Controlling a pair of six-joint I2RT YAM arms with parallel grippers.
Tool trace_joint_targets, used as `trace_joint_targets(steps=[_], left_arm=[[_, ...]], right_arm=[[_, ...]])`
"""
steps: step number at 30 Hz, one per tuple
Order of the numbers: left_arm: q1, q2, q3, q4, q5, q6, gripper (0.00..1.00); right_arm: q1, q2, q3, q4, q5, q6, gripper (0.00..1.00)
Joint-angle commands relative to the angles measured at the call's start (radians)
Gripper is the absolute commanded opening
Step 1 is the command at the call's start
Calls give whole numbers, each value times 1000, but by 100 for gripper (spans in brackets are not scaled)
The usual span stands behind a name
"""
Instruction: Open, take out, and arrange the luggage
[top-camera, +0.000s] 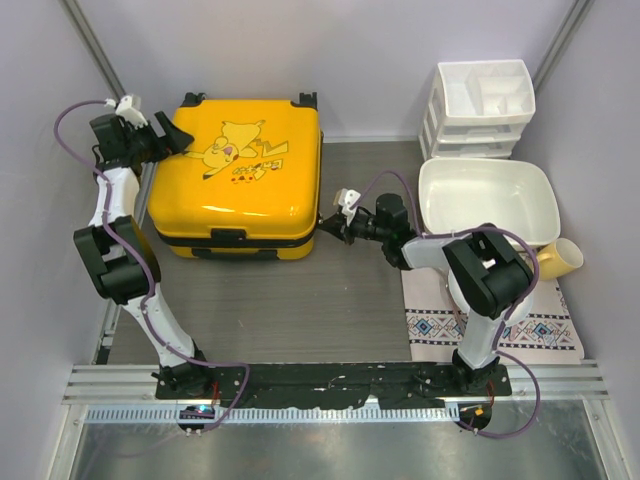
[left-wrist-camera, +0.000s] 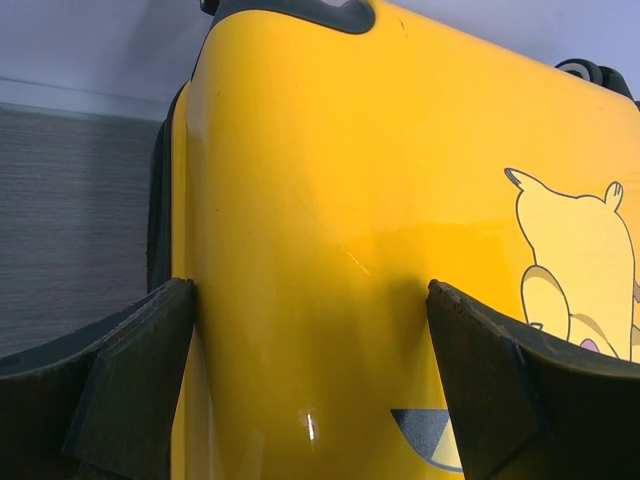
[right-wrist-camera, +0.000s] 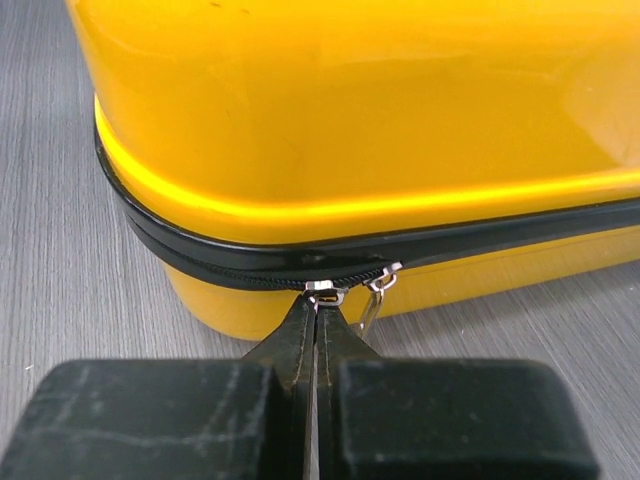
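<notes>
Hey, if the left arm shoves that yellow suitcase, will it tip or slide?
The luggage lies flat on its broad side, so tipping seems unlikely. Its mirror-glossy shell looks slippery to grip. It probably slides as one stiff piece.

luggage (top-camera: 235, 180): yellow, cartoon print facing up, lying flat and closed on the table (top-camera: 280, 300)
left gripper (top-camera: 178, 138): over the luggage's far left corner
right gripper (top-camera: 325, 222): at the luggage's near right corner, tip against the black band
white basin (top-camera: 490, 195): right of the luggage, partly on a patterned mat (top-camera: 540, 330)
drawer organizer (top-camera: 480, 105): white, behind the basin
yellow cup (top-camera: 560, 262): just beside the basin's near right corner
</notes>
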Motion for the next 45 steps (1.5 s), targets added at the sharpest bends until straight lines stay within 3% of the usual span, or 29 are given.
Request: trace_joint_targets(steps=[1, 7, 16, 23, 27, 34, 38, 45], left_arm=[[-43, 40, -155, -343, 153, 9, 91], [-12, -49, -290, -315, 164, 3, 91], [-6, -187, -507, -245, 181, -64, 90], [86, -253, -579, -231, 175, -83, 92], [90, -300, -643, -228, 178, -99, 92], [83, -382, -781, -194, 216, -144, 91], [61, -455, -841, -194, 239, -170, 91], [-20, -532, -915, -121, 227, -292, 92]], right_arm=[[6, -77, -5, -50, -27, -28, 1], [42, -104, -4, -140, -38, 0, 1], [129, -207, -89, -247, 94, 64, 1], [78, -397, -131, -549, 85, -42, 1], [132, -425, -157, -545, 103, 70, 1], [258, -364, -111, -436, 336, 306, 1], [185, -365, -76, -422, 459, 377, 1], [-32, -274, 92, -368, 447, 357, 1]])
